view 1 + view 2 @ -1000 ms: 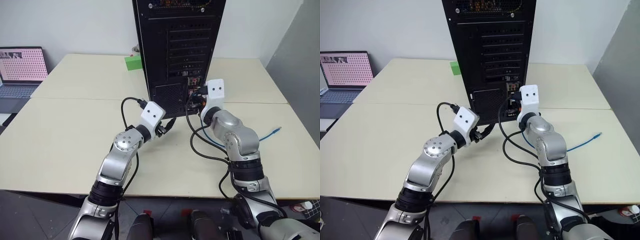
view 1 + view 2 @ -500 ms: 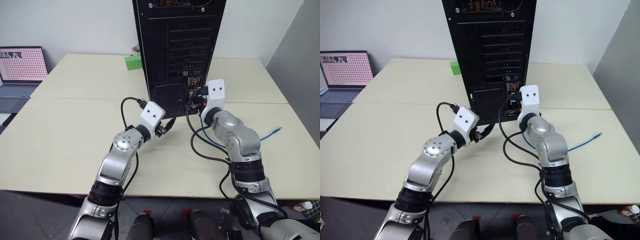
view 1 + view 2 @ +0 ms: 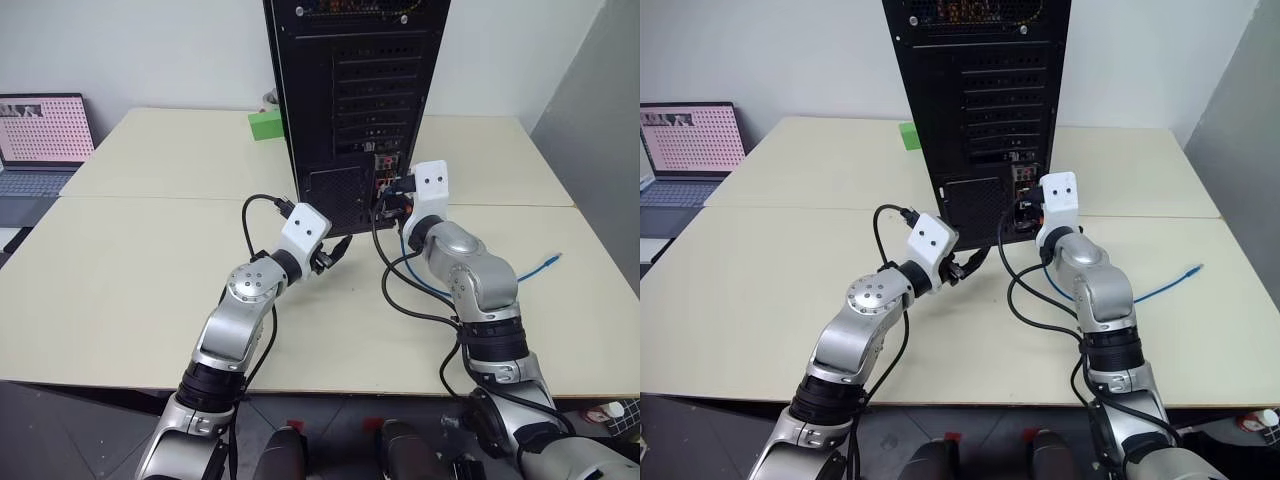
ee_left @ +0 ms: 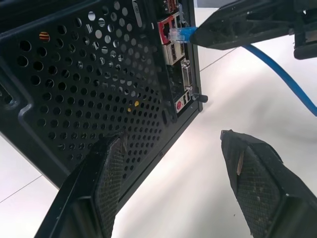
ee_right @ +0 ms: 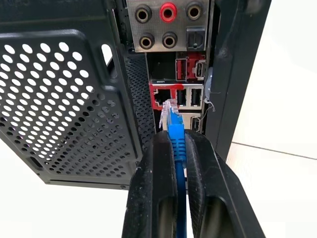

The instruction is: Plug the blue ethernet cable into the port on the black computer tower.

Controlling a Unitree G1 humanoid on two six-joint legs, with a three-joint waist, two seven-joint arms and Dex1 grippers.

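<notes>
Cable [image 5: 177, 144] pinched between the right gripper [image 5: 174, 141] fingers just behind the plug, clear tip sticking out ahead, so the plug can be steered nose-first. Tip sits right at the red-framed port [image 5: 159, 96], apparently not yet seated; hard to tell if it touches. Port lies directly ahead of the fingertips, low on the tower [image 3: 350, 100] rear, beside the mesh vent [image 5: 64, 99]. Rest of the cable trails back behind the gripper across the table [image 3: 130, 260]. Left gripper [image 4: 173, 148] stands empty, jaws spread, near the tower's lower corner, likely ready to brace it.
</notes>
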